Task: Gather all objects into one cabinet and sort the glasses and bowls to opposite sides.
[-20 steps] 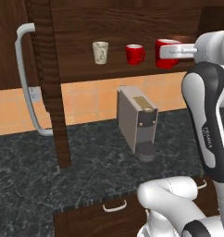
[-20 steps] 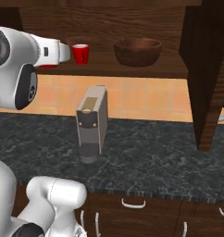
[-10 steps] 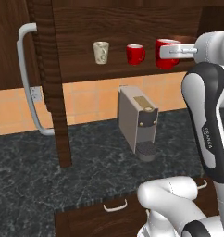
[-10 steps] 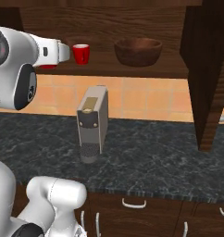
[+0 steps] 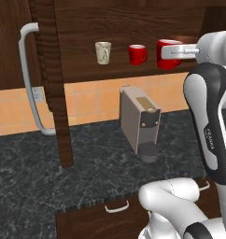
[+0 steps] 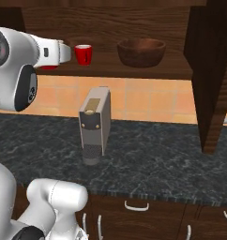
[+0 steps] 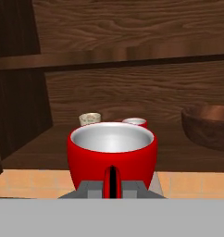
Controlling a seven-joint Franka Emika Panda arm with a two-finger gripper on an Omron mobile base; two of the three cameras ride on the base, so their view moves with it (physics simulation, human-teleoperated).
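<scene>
Open cabinet [image 5: 133, 74] shelf, left to right: cream tumbler [image 5: 103, 52], small red cup [image 5: 137, 54], then the red mug [image 5: 167, 53] at the front edge, and the brown bowl [image 6: 140, 51] on the far right. All look empty. Gripper [image 7: 112, 187] is clamped on the mug's handle, mug right in front of it

Three cups [image 5: 103, 52], one bowl [image 6: 140, 51], one coffee machine [image 5: 140, 123]
</scene>
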